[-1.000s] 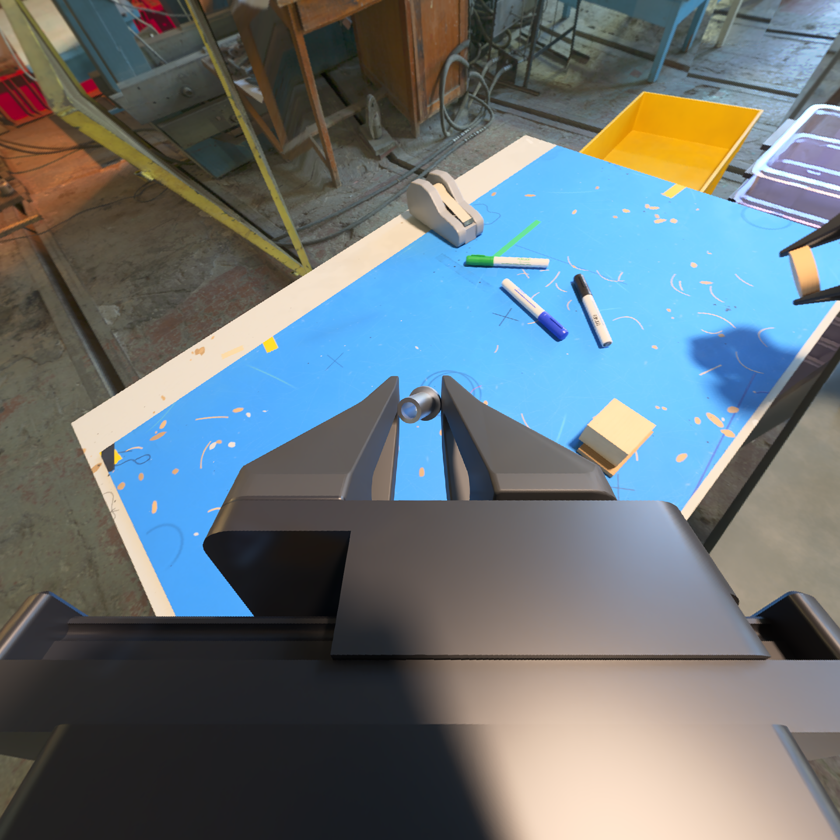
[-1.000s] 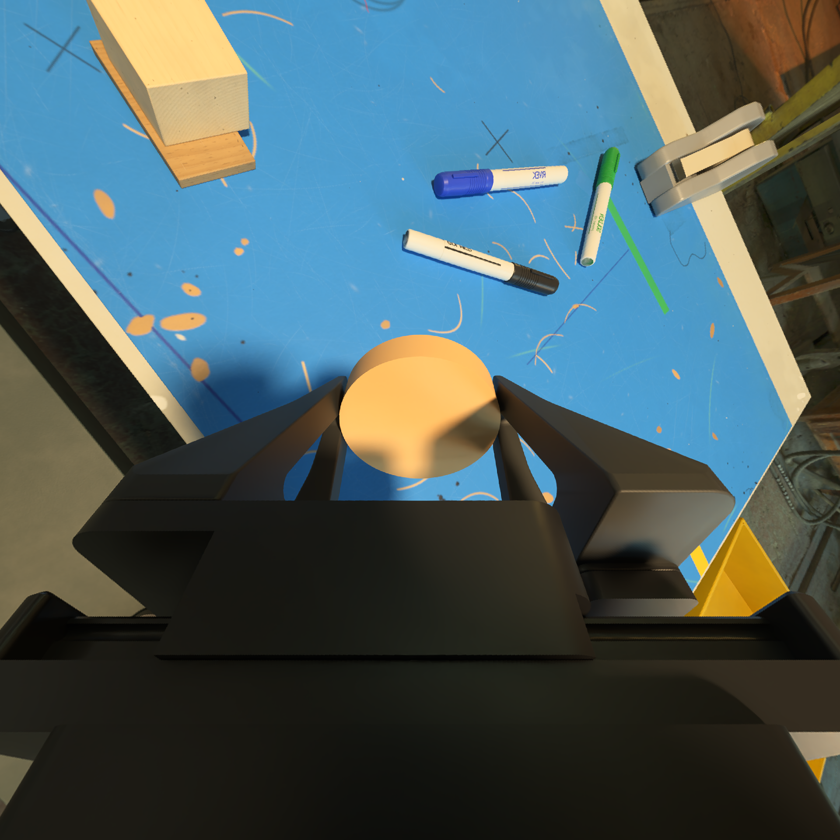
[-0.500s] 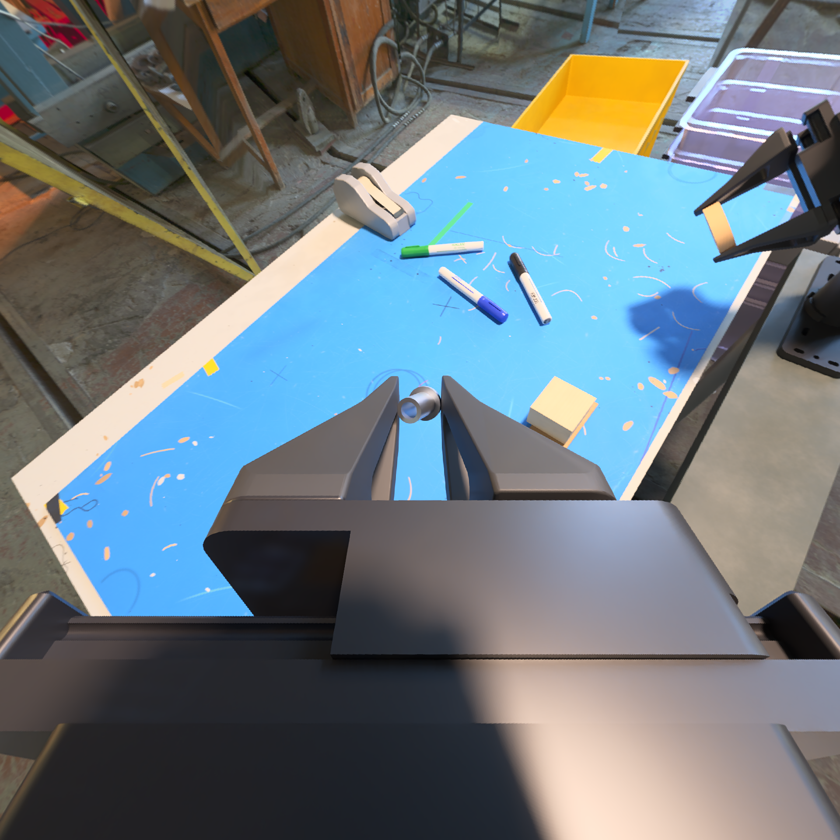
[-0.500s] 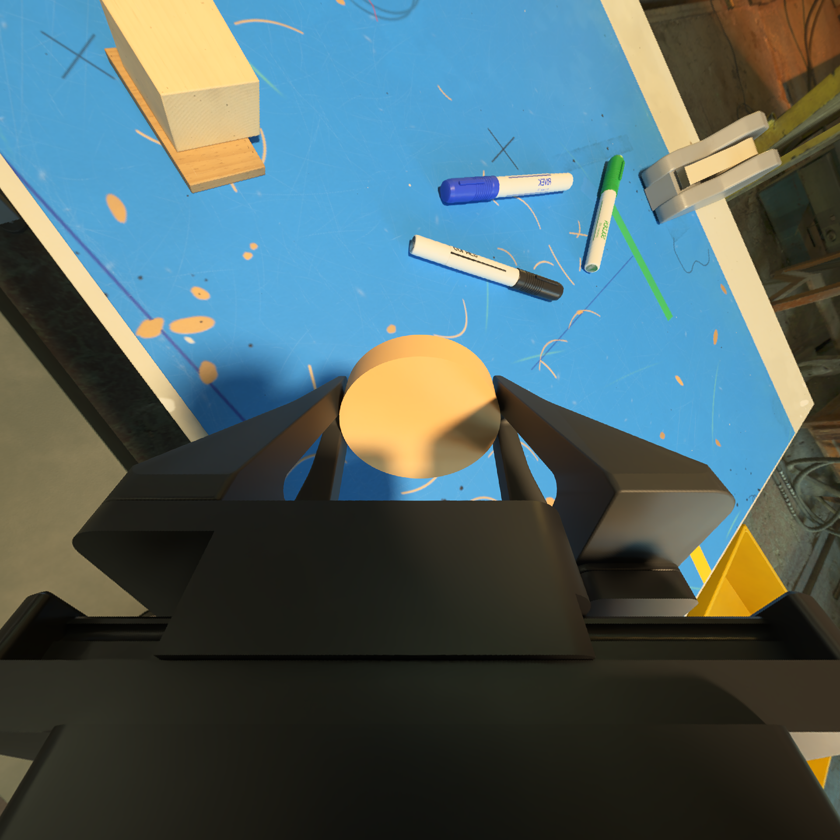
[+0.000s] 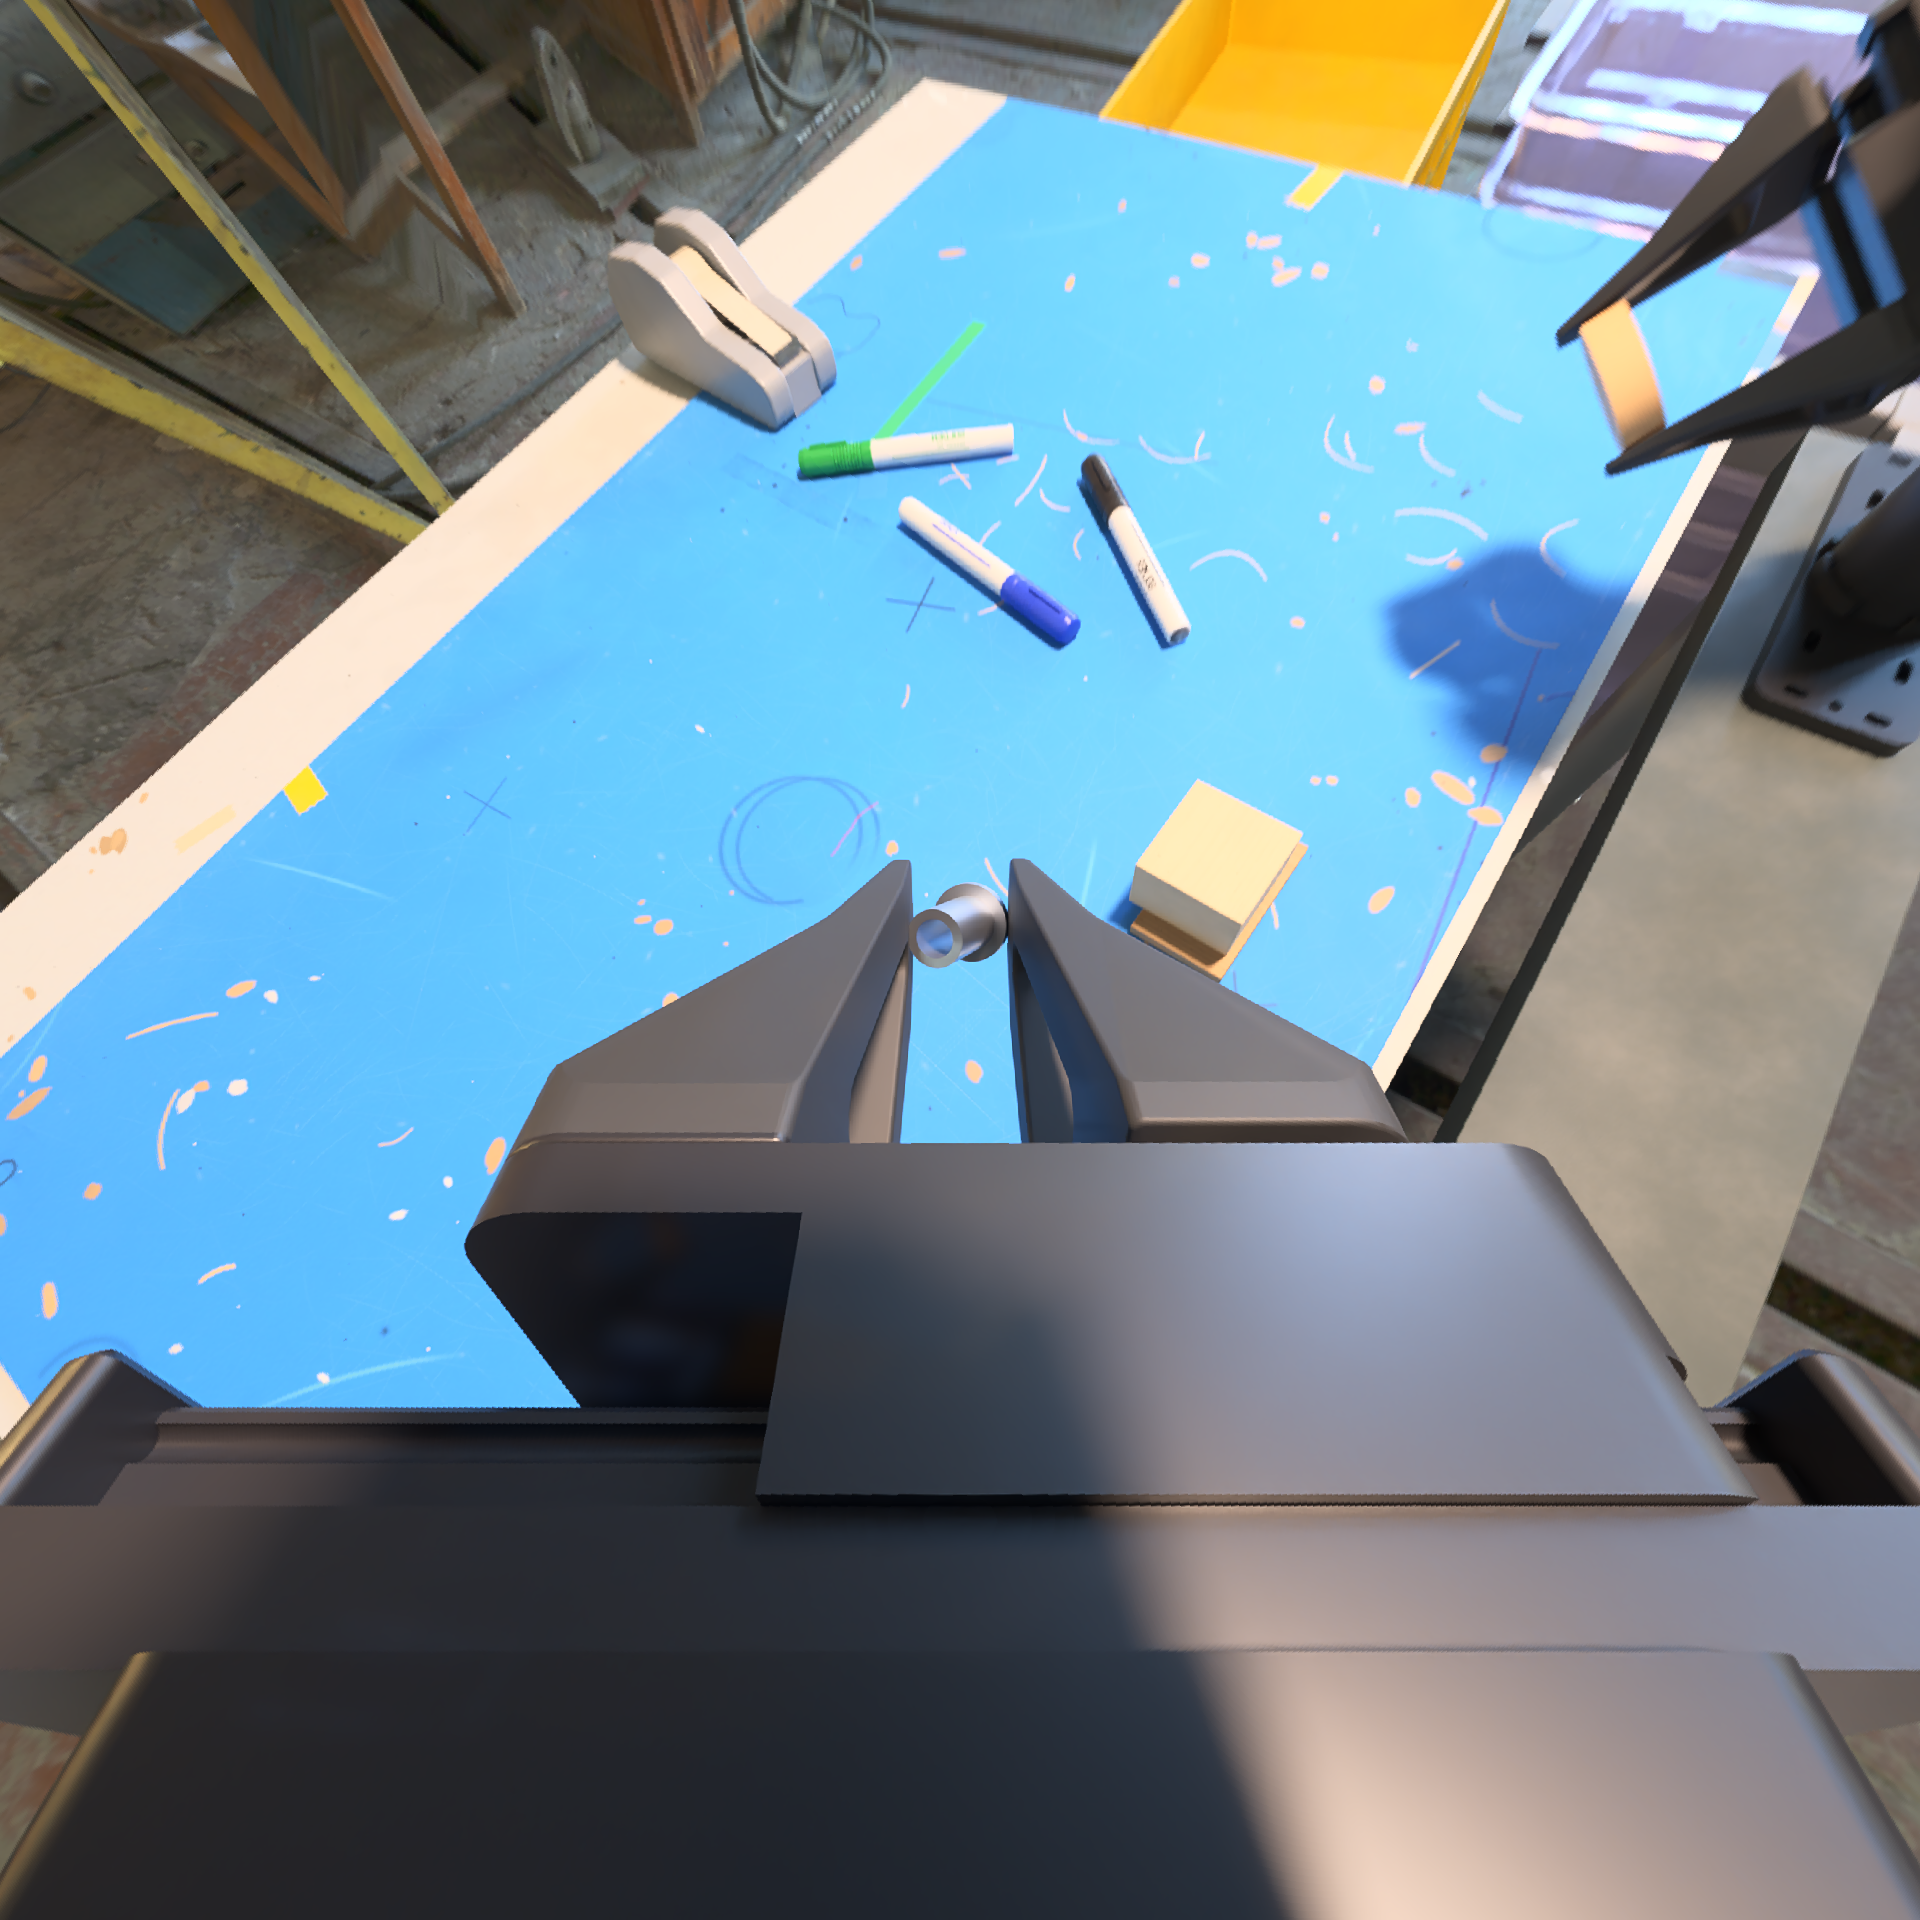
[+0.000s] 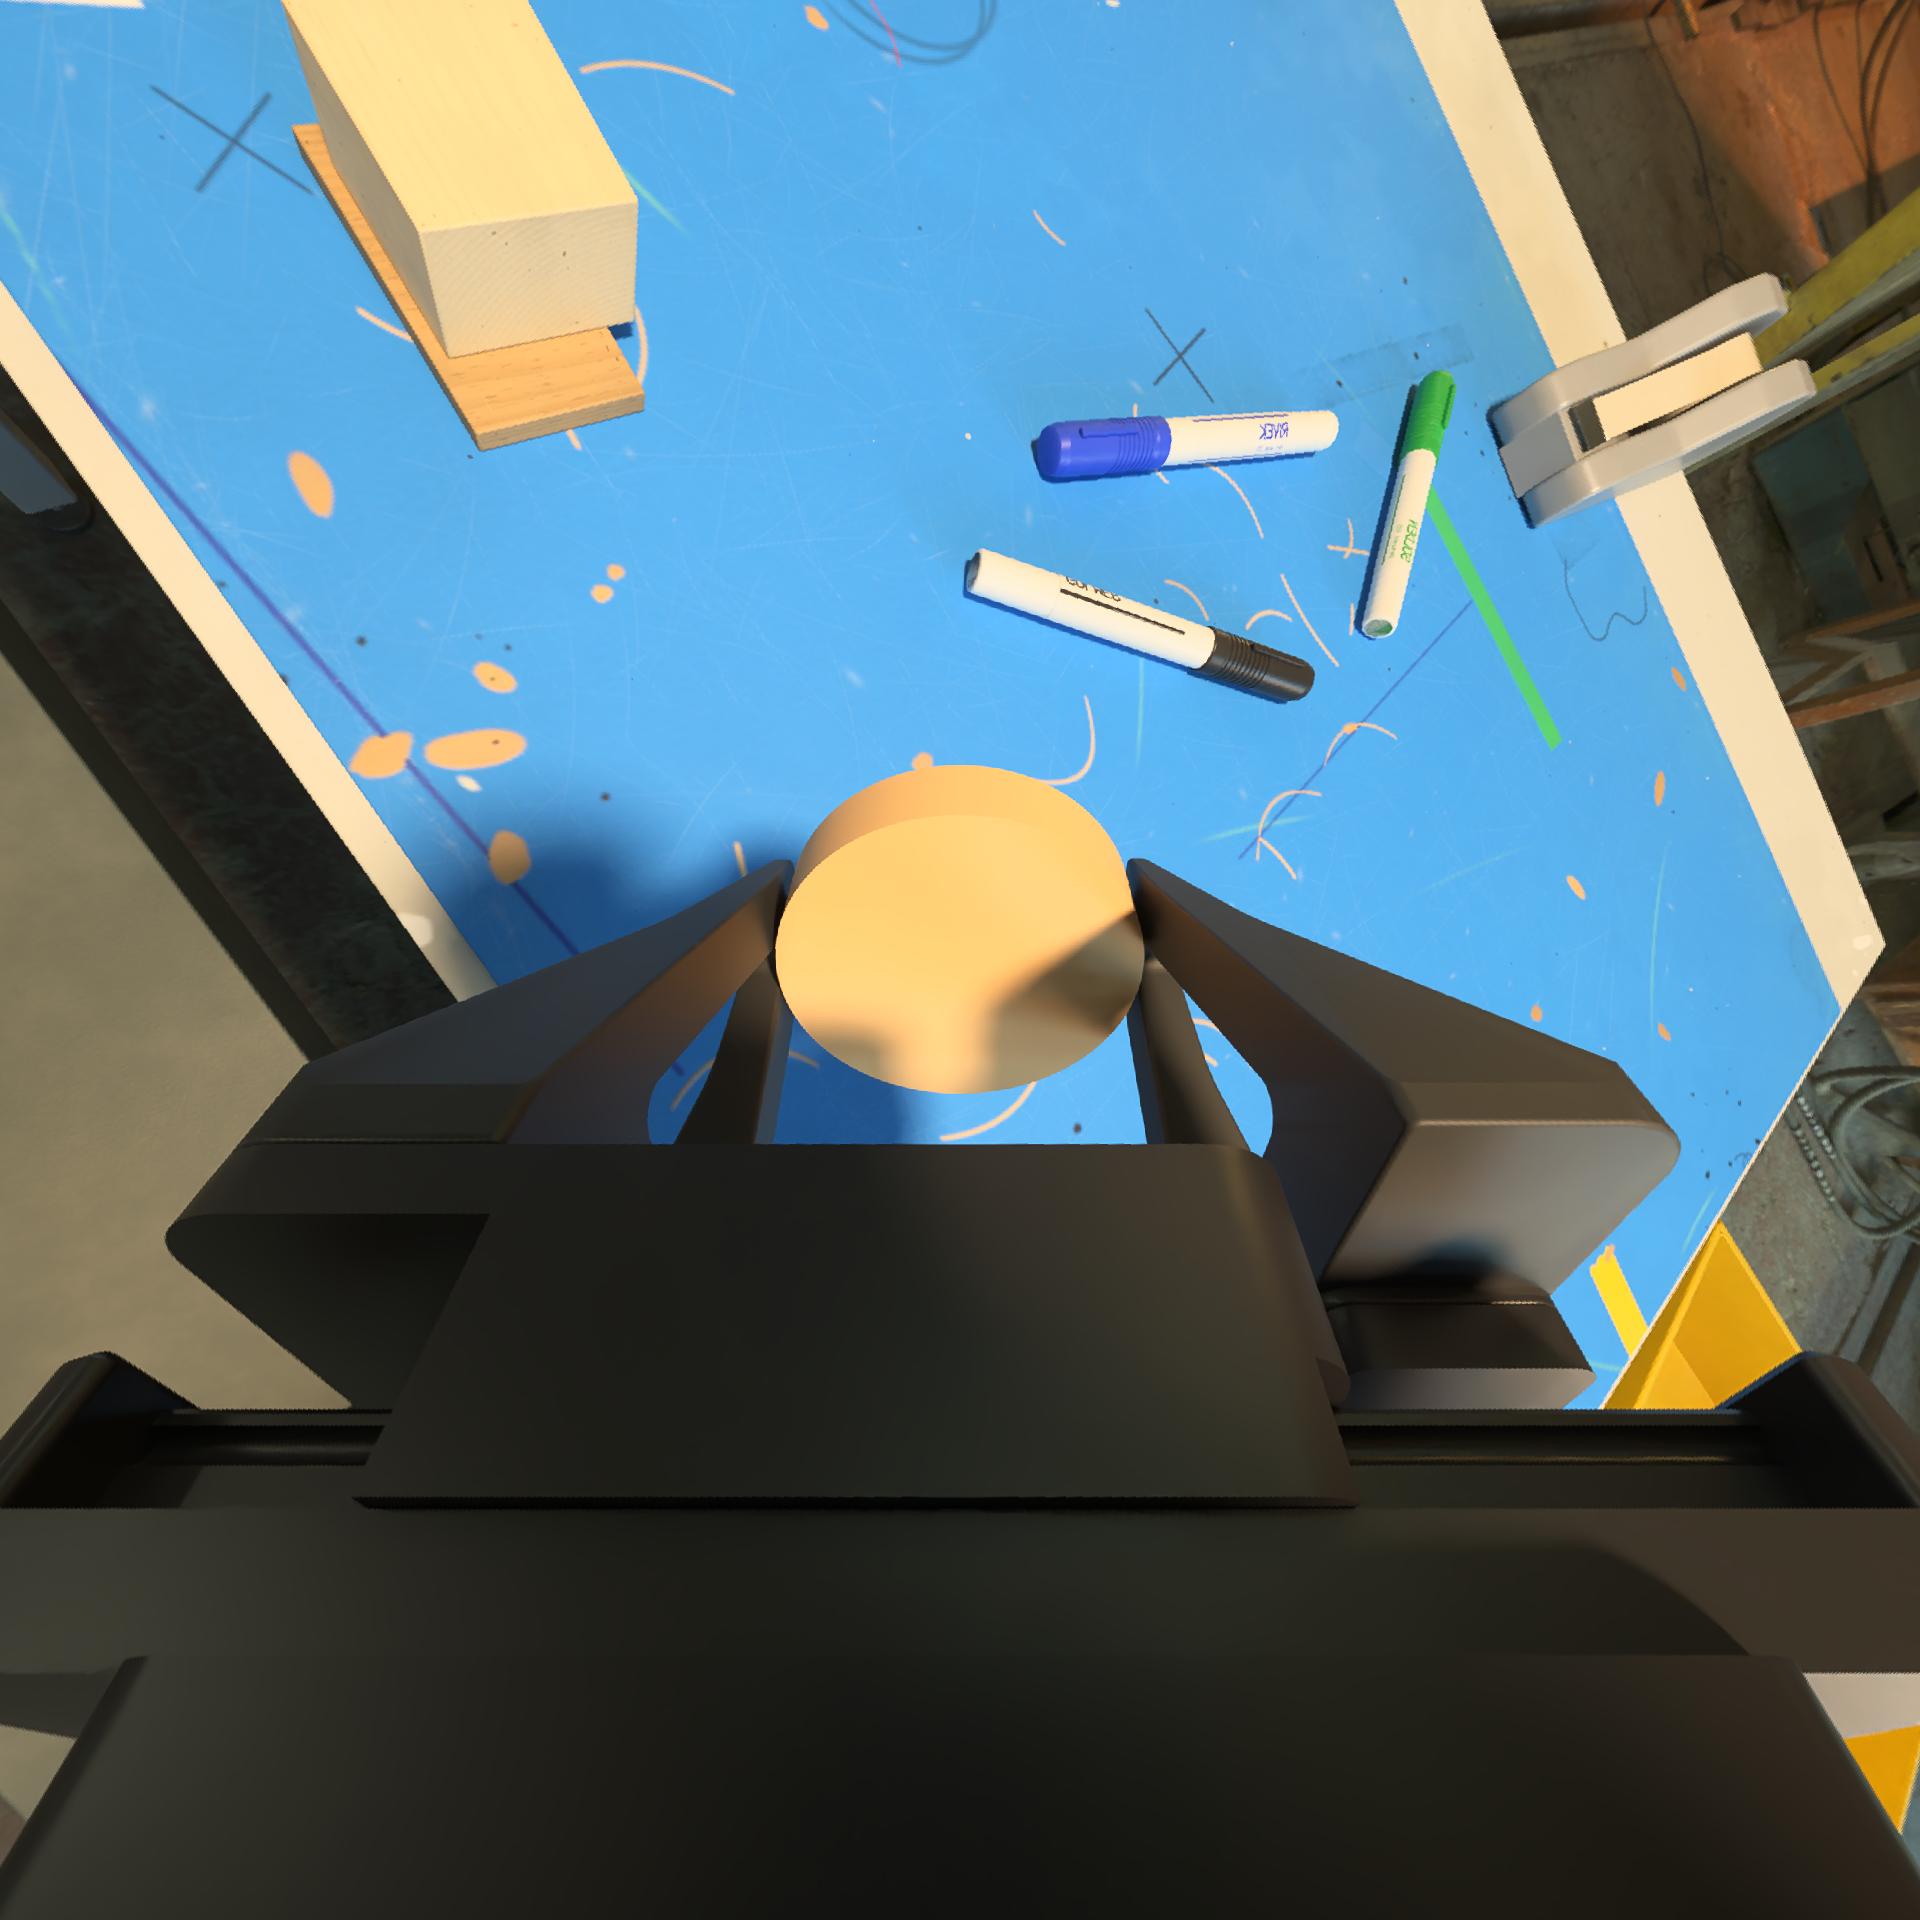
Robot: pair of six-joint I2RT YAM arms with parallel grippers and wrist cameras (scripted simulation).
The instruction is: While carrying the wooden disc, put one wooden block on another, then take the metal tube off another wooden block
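Cluttered workshop floor, with yellow and rust-coloured frames, surrounds a blue worktop [image 5: 644,665] that is scuffed and flecked with orange marks. High above it, the left end effector [image 5: 958,914] is closed narrow on the metal tube [image 5: 956,925], pinched between its fingertips with the open bore facing the camera. Just right of that, on the worktop below, a pale wooden block [image 5: 1216,862] lies on a thinner, darker wooden block [image 5: 1231,940] near the right edge (the lower one juts out at one end). The right end effector [image 6: 958,925] is spread fairly wide around the wooden disc [image 6: 958,935], gripping it at its rim on both sides; in the left wrist view this end effector [image 5: 1621,395] hangs at the far right, with the disc [image 5: 1621,379] seen edge-on. Farther across the worktop lie three markers: a green-capped marker [image 5: 904,449], a blue-capped marker [image 5: 987,569] and a black-capped marker [image 5: 1135,549], close together but apart. A grey tape dispenser [image 5: 722,317] sits at the far left edge, and a yellow bin [image 5: 1320,94] stands beyond the far end.
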